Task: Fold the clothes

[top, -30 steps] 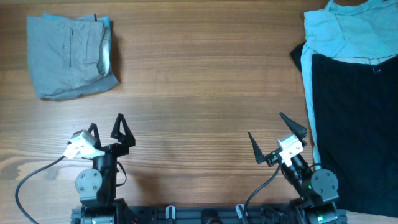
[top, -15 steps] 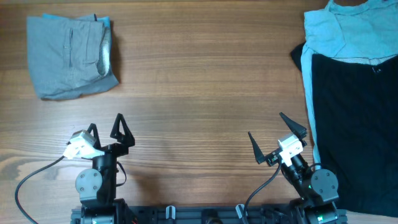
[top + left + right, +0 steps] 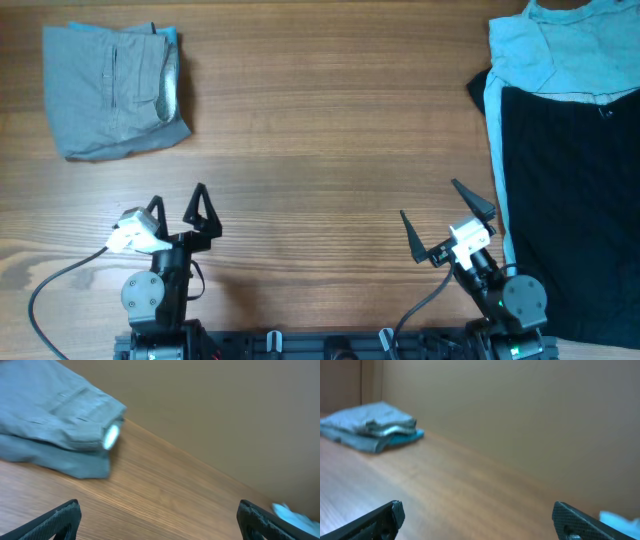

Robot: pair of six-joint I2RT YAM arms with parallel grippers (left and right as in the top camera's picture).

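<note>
A folded grey garment [image 3: 112, 90] with a light blue edge lies at the table's far left; it also shows in the left wrist view [image 3: 55, 435] and far off in the right wrist view [image 3: 372, 426]. A pile of unfolded clothes lies at the right edge: a light blue garment [image 3: 565, 48] on top of a black one [image 3: 570, 190]. My left gripper [image 3: 178, 210] is open and empty near the front left. My right gripper [image 3: 447, 218] is open and empty near the front right, just left of the black garment.
The wooden table [image 3: 330, 150] stretches between the two piles. A black cable [image 3: 60, 275] loops by the left arm's base. A plain wall stands behind the table in both wrist views.
The left gripper has shifted very slightly to the right. The right arm has moved very slightly and the clothes have not moved.
</note>
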